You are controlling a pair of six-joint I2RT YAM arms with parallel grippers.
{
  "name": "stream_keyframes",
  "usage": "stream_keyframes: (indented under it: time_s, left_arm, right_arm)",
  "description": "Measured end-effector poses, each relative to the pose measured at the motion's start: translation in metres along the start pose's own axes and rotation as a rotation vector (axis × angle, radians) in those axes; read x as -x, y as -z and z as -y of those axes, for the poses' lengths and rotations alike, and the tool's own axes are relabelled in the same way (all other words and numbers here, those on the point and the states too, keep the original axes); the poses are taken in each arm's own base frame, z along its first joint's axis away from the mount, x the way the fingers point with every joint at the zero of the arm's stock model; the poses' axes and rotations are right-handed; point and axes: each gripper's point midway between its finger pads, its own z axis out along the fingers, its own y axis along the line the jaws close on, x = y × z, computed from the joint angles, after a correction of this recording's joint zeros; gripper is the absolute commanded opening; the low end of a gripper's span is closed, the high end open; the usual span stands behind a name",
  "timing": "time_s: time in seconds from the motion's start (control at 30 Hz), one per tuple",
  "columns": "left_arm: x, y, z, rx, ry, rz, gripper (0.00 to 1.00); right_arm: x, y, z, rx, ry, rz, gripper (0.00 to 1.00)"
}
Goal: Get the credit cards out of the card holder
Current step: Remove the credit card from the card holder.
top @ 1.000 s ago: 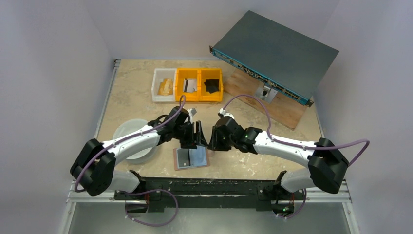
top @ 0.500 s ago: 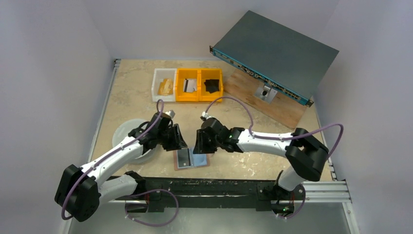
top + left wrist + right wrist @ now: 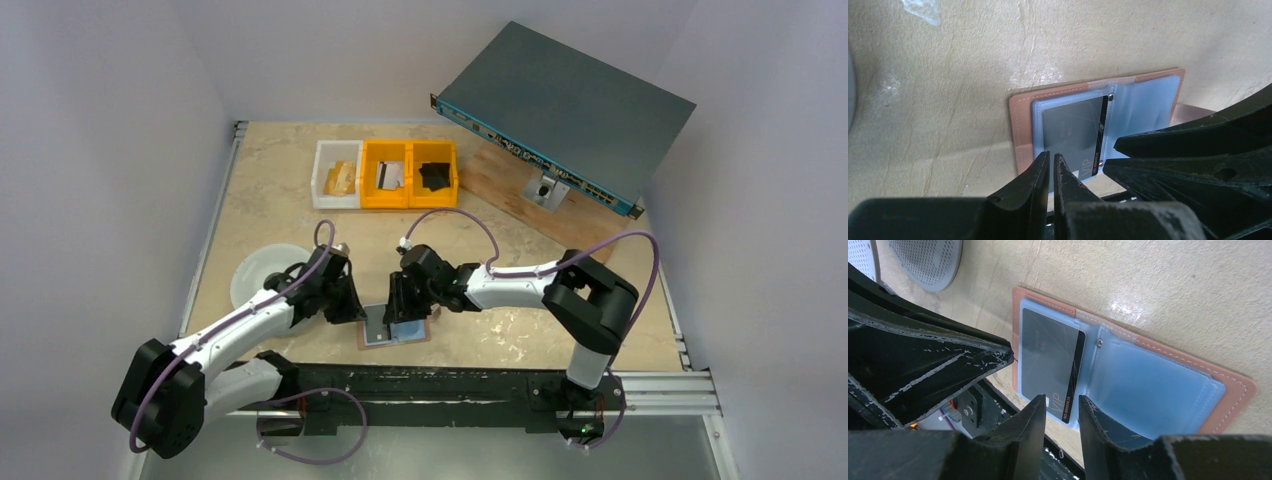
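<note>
Hovering low over the open card holder (image 3: pixel 395 335) at bottom centre of the overhead frame. Pinching the left gripper (image 3: pixel 1052 156) nearly closed, empty, probably for pinning the leather; setting the right gripper (image 3: pixel 1061 401) narrowly apart over the sleeved credit card (image 3: pixel 1050 360), likely for drawing it out.

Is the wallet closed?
No, the wallet lies spread open, blue inside facing up, with a card tucked in one side.

"VIP" — printed on the grey credit card (image 3: pixel 1050 362) | stripe number — too small to read
</note>
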Motion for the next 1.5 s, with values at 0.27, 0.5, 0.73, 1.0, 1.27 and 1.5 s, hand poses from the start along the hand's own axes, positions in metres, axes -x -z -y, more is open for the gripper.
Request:
stream_keyframes:
  time_s: [0.27,0.5,0.73,1.0,1.27,1.5]
  left_arm:
    - [-0.001,-0.008,-0.001,-0.005,0.0,-0.006,0.01]
    - [-0.005,-0.013,-0.002,-0.009,0.001,-0.022,0.0]
    - [-0.003,-0.015,0.001,-0.024,0.006,-0.024,0.0]
    - [-0.002,-0.017,0.004,-0.034,0.005,-0.023,0.0]
    - [-0.002,-0.018,0.005,-0.034,0.024,-0.024,0.0]
    - [-0.002,-0.018,0.005,-0.035,0.031,-0.026,0.0]
  right_arm:
    - [0.002,-0.003,-0.007,0.034,-0.006,0.004,0.32]
    - [-0.002,-0.01,-0.003,0.035,-0.022,-0.011,0.32]
    - [-0.005,-0.011,0.0,0.044,-0.034,-0.009,0.33]
    - [-0.004,-0.011,0.003,0.059,-0.055,-0.012,0.34]
    - [-0.002,-0.008,0.011,0.067,-0.077,0.004,0.34]
    - [-0.001,-0.008,0.011,0.078,-0.081,0.012,0.34]
